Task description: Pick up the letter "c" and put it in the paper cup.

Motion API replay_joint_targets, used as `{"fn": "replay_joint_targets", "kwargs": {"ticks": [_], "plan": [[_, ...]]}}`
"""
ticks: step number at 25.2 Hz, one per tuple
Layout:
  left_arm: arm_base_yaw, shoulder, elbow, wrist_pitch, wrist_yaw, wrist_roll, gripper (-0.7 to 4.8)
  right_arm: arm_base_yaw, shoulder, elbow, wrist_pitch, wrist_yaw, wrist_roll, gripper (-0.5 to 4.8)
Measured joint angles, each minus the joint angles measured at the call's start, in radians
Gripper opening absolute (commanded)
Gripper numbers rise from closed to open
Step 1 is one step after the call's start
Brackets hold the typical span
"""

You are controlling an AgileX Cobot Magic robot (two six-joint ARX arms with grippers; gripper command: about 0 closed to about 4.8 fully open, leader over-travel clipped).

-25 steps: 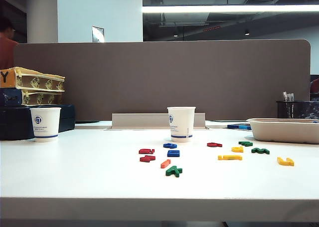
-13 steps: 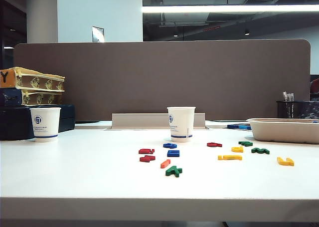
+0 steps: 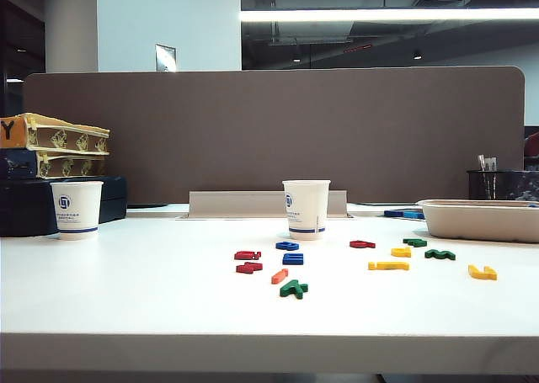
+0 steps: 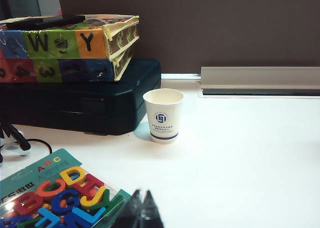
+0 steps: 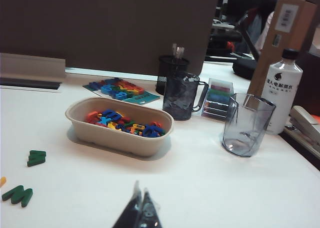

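In the exterior view, the letter "c" (image 3: pixel 362 244) lies flat on the white table (image 3: pixel 126 299) just right of centre, near the paper cup (image 3: pixel 306 209) and a little to its lower right without touching it, with other coloured letters scattered around. Neither arm shows in that view. The left gripper (image 4: pixel 142 214) hangs with its fingertips pressed together over the table beside a pack of letters (image 4: pixel 55 193), facing a second cup (image 4: pixel 163 115), while the right gripper (image 5: pixel 141 211), also closed and empty, hangs over the table in front of a bowl of letters (image 5: pixel 120 133).
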Motion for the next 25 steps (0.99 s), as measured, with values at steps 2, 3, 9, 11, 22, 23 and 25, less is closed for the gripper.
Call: {"fn": "replay_joint_targets", "kwargs": {"ticks": [2,3,9,11,22,23,25], "plan": [[0.0,0.0,0.0,0.0,0.0,0.0,-0.06,-0.045,0.0,0.0,0.002,-0.07,0.0,0.0],[0.0,0.0,0.0,0.0,0.0,0.0,-0.05,-0.061,0.0,0.0,0.002,-0.099,0.0,0.0],[0.0,0.0,0.0,0.0,0.0,0.0,-0.05,-0.17,0.0,0.0,0.002,-0.282,0.0,-0.01],[0.0,0.0,0.0,0.0,0.0,0.0,-0.06,-0.194,0.0,0.0,0.002,-0.332,0.001,0.0],[0.0,0.0,0.0,0.0,0.0,0.0,-0.05,-0.269,0.0,0.0,0.061,-0.373,0.047,0.0],[0.0,0.0,0.0,0.0,0.0,0.0,-0.05,-0.28,0.0,0.0,0.061,-0.373,0.047,0.0],[0.0,0.0,0.0,0.0,0.0,0.0,-0.05,-0.29,0.0,0.0,0.066,-0.373,0.047,0.0]]}}
